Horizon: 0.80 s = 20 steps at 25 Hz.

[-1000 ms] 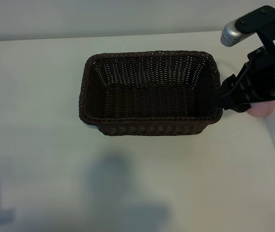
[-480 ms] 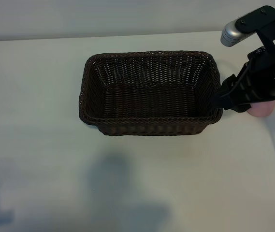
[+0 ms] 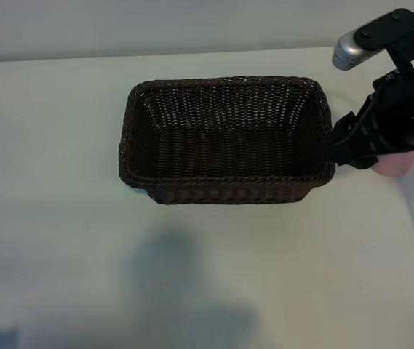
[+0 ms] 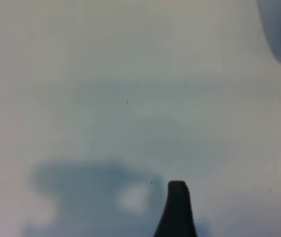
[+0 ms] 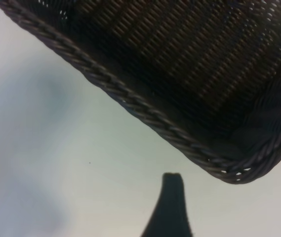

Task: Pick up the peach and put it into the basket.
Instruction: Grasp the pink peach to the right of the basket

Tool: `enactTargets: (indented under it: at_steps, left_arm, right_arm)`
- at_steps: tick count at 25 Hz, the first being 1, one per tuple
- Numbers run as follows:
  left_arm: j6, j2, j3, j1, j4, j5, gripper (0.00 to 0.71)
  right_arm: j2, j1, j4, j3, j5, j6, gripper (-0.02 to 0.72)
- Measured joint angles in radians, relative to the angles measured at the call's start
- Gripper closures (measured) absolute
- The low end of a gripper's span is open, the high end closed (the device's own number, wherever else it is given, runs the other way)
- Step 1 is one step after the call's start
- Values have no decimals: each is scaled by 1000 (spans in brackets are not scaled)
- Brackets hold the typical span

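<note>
The right gripper [image 3: 330, 154], jaws apart, hangs by the big dark brown woven basket [image 3: 225, 190], probably hiding most of the small pink peach [image 3: 394, 166] it must grab.

The basket [image 3: 225, 142] is a large rectangular wicker one, dark brown, with rounded corners, a braided rim and deep sloping sides. It stands upright on the pale worktop [image 3: 61, 218], nearer the far edge than the near one and somewhat towards the right edge, its long sides running parallel to the far edge. The peach [image 3: 394, 165] is small, round and pale pink; only its lower part shows, lying on the worktop just beyond the basket's right end, close to the right edge
</note>
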Motion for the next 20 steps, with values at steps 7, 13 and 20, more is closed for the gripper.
enactTargets:
  at_steps: [7,13,20]
  left_arm:
    - [-28,-10,0,-101,0,0,115]
    - [-35,-10,0,-127,7,0,115]
    - [-46,-10,0,-127,30,0,115]
  right_arm:
    - [0,0,-2,0,1,0,109]
    - [0,0,-2,0,5,1,109]
    - [0,0,3,0,-15,51,109]
